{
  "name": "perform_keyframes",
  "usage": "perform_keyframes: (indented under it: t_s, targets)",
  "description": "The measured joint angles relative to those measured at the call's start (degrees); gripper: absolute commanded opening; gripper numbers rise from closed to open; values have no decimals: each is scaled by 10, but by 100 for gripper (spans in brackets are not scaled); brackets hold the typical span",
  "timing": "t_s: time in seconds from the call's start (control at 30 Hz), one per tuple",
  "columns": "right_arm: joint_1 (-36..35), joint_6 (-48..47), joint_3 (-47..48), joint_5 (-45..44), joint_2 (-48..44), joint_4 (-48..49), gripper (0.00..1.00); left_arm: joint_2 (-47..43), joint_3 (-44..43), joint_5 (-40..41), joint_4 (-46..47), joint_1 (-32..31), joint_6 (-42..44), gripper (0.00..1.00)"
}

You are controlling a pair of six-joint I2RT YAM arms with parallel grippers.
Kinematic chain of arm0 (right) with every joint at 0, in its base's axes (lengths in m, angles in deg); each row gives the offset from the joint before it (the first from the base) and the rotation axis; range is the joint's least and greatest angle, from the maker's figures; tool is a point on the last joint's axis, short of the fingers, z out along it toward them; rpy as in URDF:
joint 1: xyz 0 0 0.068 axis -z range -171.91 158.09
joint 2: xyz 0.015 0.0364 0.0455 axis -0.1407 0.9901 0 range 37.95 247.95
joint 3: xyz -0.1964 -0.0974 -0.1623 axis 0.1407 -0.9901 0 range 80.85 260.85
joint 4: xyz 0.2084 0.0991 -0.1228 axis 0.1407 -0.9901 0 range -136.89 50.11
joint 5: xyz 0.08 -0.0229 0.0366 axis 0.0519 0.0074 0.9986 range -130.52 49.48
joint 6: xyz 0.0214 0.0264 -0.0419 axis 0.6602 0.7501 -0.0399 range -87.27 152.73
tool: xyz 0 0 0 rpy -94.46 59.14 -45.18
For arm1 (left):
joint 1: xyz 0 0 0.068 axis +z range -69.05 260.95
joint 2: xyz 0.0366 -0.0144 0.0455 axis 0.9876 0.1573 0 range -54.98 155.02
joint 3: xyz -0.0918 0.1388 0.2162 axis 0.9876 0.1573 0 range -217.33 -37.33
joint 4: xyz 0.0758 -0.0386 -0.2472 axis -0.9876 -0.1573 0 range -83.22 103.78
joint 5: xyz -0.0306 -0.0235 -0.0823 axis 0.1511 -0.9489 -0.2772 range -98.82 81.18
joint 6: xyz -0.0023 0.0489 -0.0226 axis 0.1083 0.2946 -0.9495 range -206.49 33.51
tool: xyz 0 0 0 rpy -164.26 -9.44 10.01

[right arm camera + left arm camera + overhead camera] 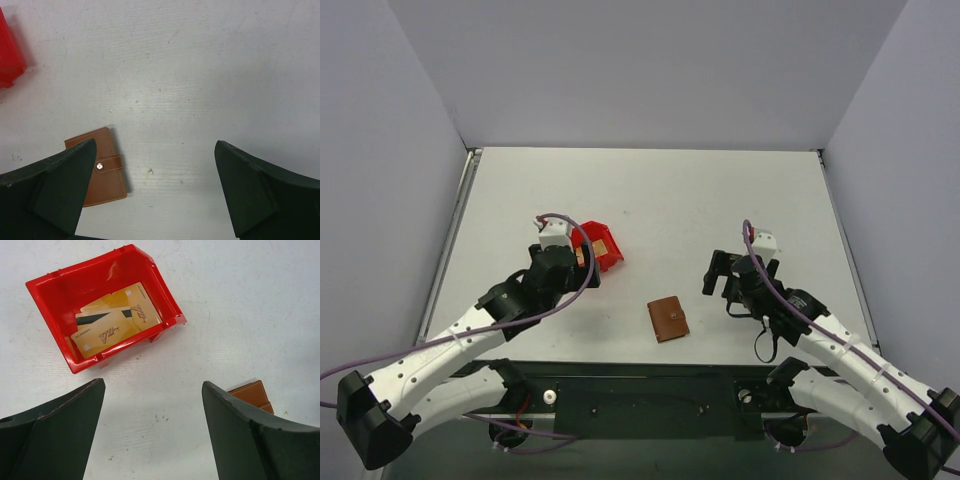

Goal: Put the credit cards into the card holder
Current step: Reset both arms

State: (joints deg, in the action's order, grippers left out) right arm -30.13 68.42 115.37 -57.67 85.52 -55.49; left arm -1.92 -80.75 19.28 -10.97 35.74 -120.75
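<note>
Nearest the arm bases, the card holder [668, 319] lay flat on the table [720, 190], folded shut with its snap tab fastened across the front. It sat between the two arms and touched neither. To the right of the card holder and slightly farther back, the right hand [156, 147] hovered with its fingers spread wide and nothing between them. To the left of the card holder and farther back, the left hand [153, 390] was likewise wide and empty, and it pointed at the red bin [55, 295]. The bin stood farther left and back than the card holder. It held the credit cards [112, 322], an overlapping pile of gold-tan cards with one dark-striped edge showing. None had been transferred.

Judged hazards:
- The cards lay flat and stacked against the bin floor, so fingers could slip off an edge or lift several at once.
- The sloped walls left little room for wide fingers, and a push there could slide or tip the light bin.
- The card holder was closed and unrestrained, so working the snap open could skid it across the table.
</note>
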Motion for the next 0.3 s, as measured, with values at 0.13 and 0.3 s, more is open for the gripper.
perform_keyframes:
  t_s: [0.13, 0.3]
  targets:
    - [0, -8, 10, 0, 9, 2, 99, -24, 4, 3, 0, 0, 0, 90]
    - [0, -13, 17, 4, 21, 5, 100, -50, 8, 12, -2, 1, 1, 90]
